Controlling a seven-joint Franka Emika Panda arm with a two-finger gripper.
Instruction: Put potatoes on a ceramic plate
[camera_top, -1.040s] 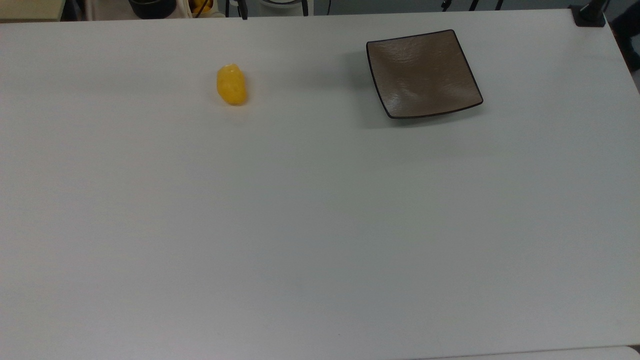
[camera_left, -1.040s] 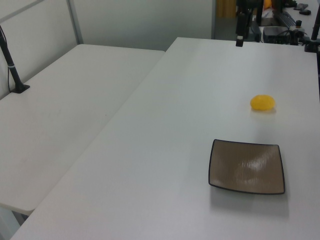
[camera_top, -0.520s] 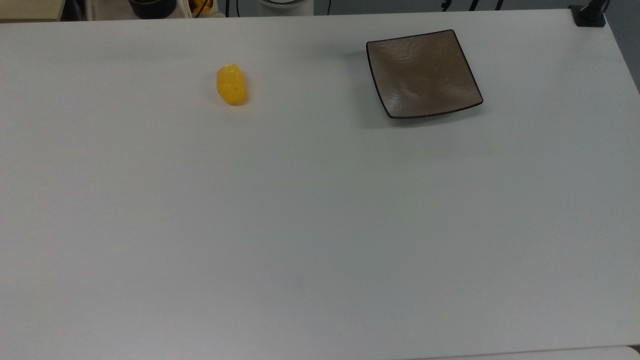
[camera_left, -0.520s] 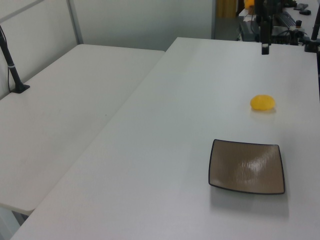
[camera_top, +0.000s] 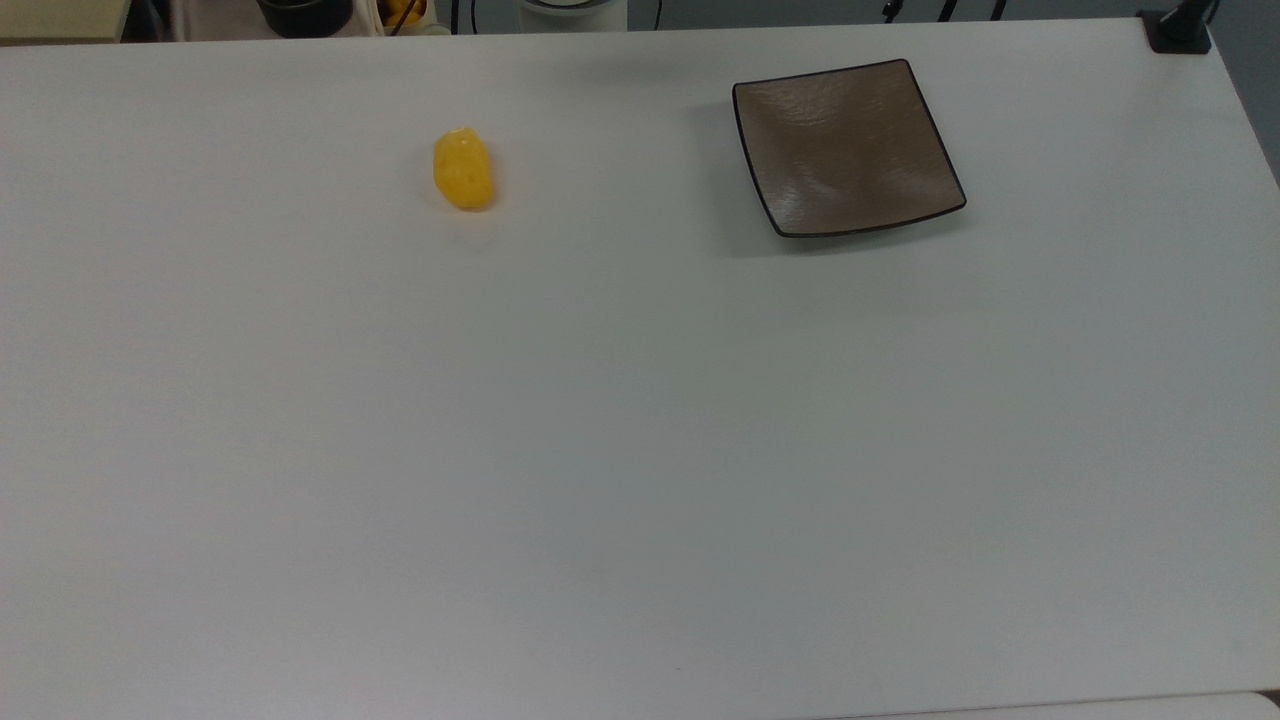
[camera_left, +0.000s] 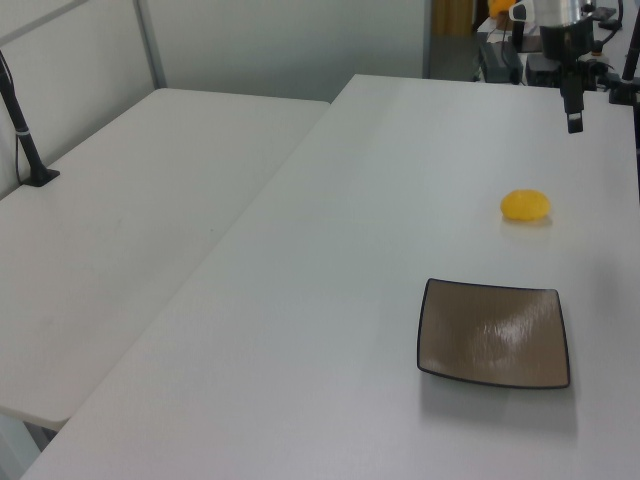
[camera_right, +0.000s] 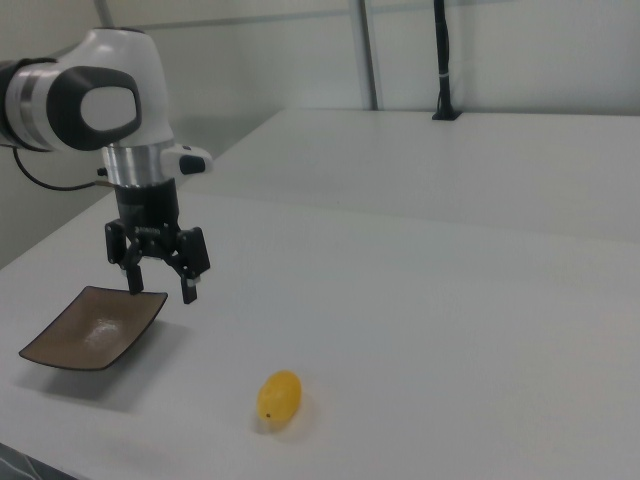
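One yellow potato (camera_top: 463, 170) lay on the white table (camera_top: 640, 450), well apart from the ceramic plate (camera_top: 846, 148), which had nothing on it. The gripper (camera_right: 159, 281) hung in the air with its jaws spread and holding nothing. Picking up had not started; next it likely needed to come down over the potato.
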